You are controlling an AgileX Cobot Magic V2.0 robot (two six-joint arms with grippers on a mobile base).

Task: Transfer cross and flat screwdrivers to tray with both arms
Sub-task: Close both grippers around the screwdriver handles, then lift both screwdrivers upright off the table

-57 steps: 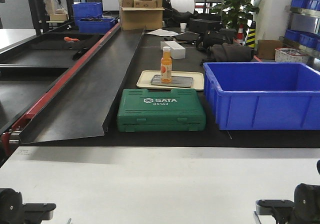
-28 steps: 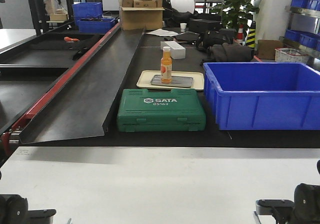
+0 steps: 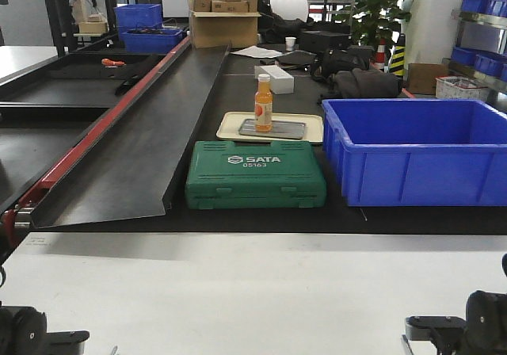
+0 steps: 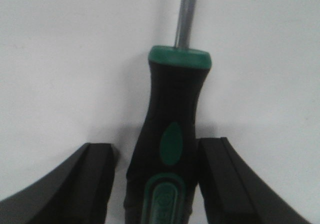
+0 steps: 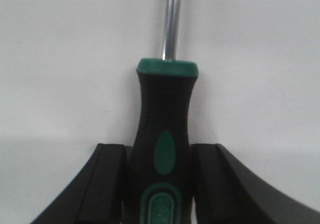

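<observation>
In the left wrist view a screwdriver [image 4: 172, 99] with a black and green handle lies on the white table, shaft pointing away. My left gripper [image 4: 157, 145] is open astride the handle: the right finger [image 4: 220, 179] touches it, while a gap shows beside the left finger [image 4: 97, 179]. In the right wrist view a second, matching screwdriver [image 5: 165, 99] lies the same way, and my right gripper [image 5: 160, 148] is shut on its handle. Both grippers sit low at the front view's bottom corners, the left gripper [image 3: 47, 341] and the right gripper [image 3: 424, 329]. The tray is in view.
Beyond the white table [image 3: 253, 292] stand a green SATA tool case [image 3: 255, 174], a deep blue bin [image 3: 416, 149], and a cream tray [image 3: 313, 129] holding an orange bottle [image 3: 263, 101]. A long black chute [image 3: 150, 125] runs along the left.
In the front view my left arm has sunk lower and drawn slightly towards the bottom left corner. The right arm has not moved.
</observation>
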